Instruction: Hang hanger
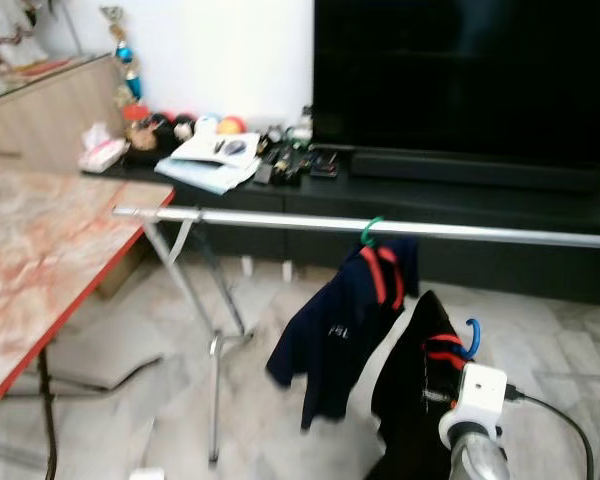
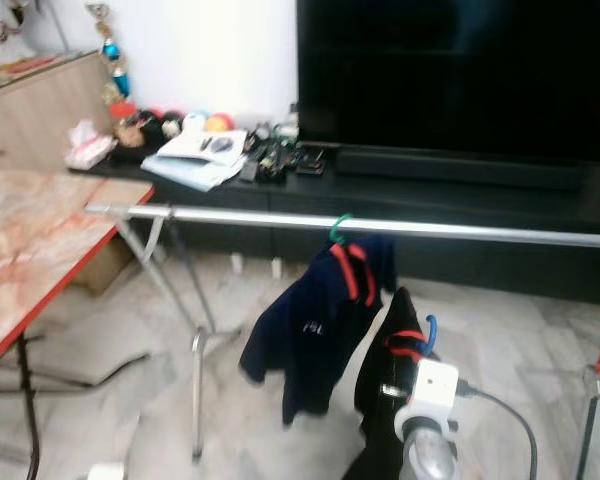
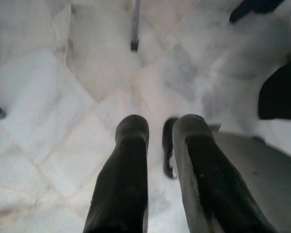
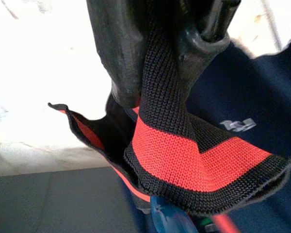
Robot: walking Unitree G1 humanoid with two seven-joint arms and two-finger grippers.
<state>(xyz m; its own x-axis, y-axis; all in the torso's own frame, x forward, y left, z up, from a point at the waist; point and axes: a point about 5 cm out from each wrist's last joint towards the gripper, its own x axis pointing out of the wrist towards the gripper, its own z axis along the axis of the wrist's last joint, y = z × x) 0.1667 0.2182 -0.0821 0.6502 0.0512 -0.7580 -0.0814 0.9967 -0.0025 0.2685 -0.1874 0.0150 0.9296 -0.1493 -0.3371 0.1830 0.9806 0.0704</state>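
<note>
While a navy shirt [image 1: 345, 320] hangs from a green hook [image 1: 370, 231] near the middle of the silver rail [image 1: 280, 219], the black shirt [image 1: 415, 400] sits below the rail, just beside it. Clamped on that shirt's red-and-black collar [image 4: 184, 155], the right gripper [image 4: 160, 63] holds it up, the blue hanger hook [image 1: 471, 337] poking out above. Over the marble floor [image 3: 63, 97], the left gripper [image 3: 160, 145] has its fingers slightly apart, holding nothing.

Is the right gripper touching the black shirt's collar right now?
Touching. In the right wrist view the right gripper has its black fingers pinched on the red-striped collar of the black shirt, knit fabric squeezed between them.
</note>
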